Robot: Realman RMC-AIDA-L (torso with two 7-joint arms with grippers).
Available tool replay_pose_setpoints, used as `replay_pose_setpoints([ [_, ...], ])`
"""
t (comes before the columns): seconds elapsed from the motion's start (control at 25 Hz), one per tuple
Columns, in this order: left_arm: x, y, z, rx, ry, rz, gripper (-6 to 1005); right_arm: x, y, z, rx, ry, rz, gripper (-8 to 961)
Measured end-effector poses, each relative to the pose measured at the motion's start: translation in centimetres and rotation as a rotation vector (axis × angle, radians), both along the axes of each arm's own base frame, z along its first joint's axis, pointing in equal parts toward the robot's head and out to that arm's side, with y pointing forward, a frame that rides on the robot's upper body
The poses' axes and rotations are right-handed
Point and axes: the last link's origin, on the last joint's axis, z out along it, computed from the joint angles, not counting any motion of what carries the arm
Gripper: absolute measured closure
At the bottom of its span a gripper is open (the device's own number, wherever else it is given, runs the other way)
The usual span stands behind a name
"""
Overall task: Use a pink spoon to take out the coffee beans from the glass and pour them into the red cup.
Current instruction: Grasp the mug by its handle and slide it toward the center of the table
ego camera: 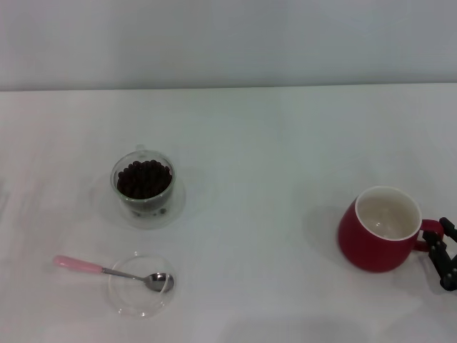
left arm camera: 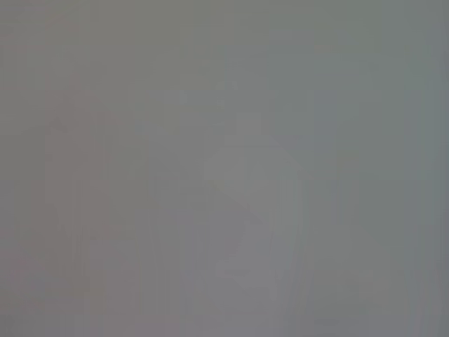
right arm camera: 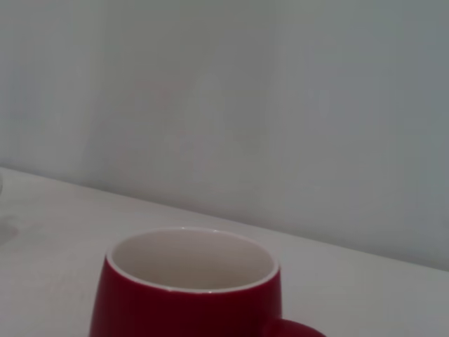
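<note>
One shallow clear dish (ego camera: 141, 286) is sitting nearest the camera, with one pink spoon (ego camera: 107, 271) lying across its rim, bowl inside. One glass (ego camera: 143, 183) is standing beyond it on a clear saucer (ego camera: 176, 202), holding many coffee beans (ego camera: 144, 178), all far to the left of the right gripper (ego camera: 446, 251). One red cup (ego camera: 382, 229) is standing with its handle between the gripper's spread fingers. Left gripper is not showing.

White table (ego camera: 271, 143) carrying a saucer (ego camera: 176, 206) under the glass (ego camera: 143, 187) at nine o'clock, a shallow glass dish (ego camera: 136, 300) at seven, the red cup (ego camera: 382, 230) at four.
</note>
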Motion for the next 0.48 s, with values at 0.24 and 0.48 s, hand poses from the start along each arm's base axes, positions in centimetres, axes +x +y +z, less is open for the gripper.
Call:
replay_pose_setpoints([
  [0.24,-0.13,0.19,0.03,0.002,-0.004,0.013,258,-0.04,0.0,-0.02,-0.002,-0.001,0.003,682],
  [0.48,-0.1,0.29,0.0,0.0,-0.004,0.014,258,-0.49,0.24,-0.33,-0.022,0.003,0.029,725],
])
